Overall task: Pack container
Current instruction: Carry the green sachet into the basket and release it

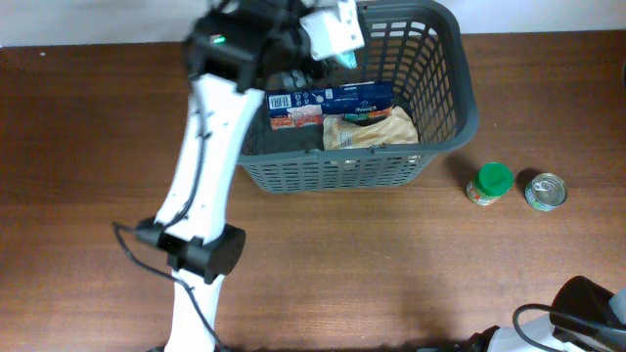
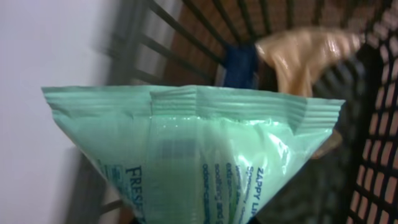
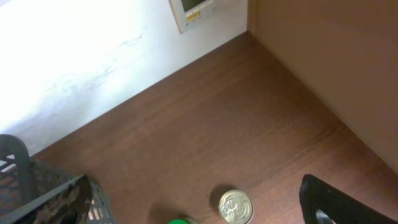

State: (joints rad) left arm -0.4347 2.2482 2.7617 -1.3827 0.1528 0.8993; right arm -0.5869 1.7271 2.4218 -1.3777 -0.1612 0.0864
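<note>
The container, a large dark grey slotted basket, stands at the back centre of the table. My left gripper is over the basket's far side, shut on a light green wipes packet, which hangs above the inside of the basket. A blue box and a tan packet lie in the basket. My right arm rests at the front right. Both of its dark fingers show, set far apart, with nothing between the jaws.
A green-lidded jar and a small tin can stand on the wooden table to the right of the basket. The can also shows in the right wrist view. A white wall runs behind the table.
</note>
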